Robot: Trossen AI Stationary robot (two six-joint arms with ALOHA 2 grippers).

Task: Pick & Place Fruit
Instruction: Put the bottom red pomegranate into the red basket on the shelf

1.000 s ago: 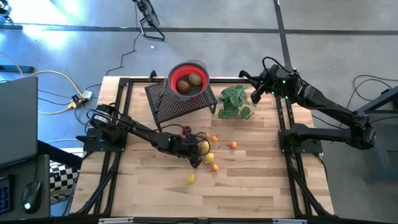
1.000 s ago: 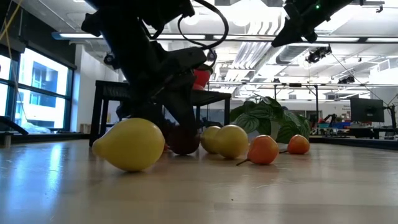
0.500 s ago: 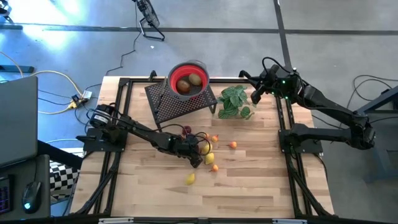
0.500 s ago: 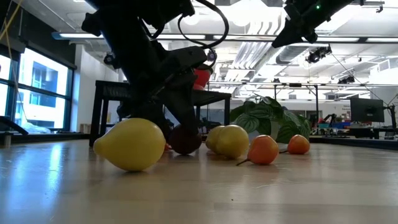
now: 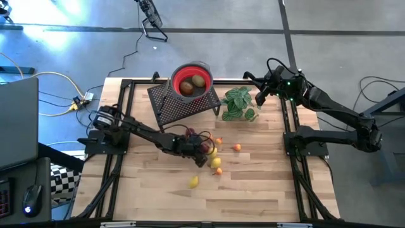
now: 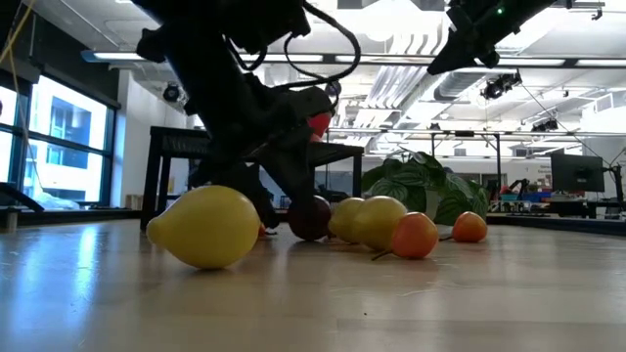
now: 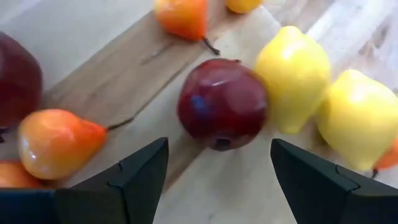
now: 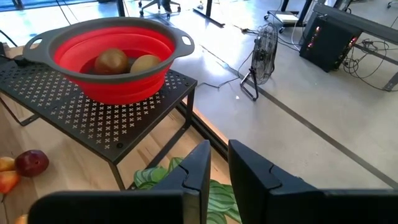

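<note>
On the wooden table [image 5: 253, 190] we see our left gripper [image 7: 217, 168] spread wide and empty, the round dark red fruit [image 7: 222, 104] lying just ahead between its fingers, touching a yellow lemon [image 7: 294, 78]. Our right gripper [image 8: 217, 163], nearly closed, holds nothing.

Grey concrete floor [image 5: 329, 38] surrounds the wooden table [image 5: 253, 190]; large windows [image 6: 59, 147] at one side, ceiling strip lights [image 6: 391, 12] overhead.
</note>
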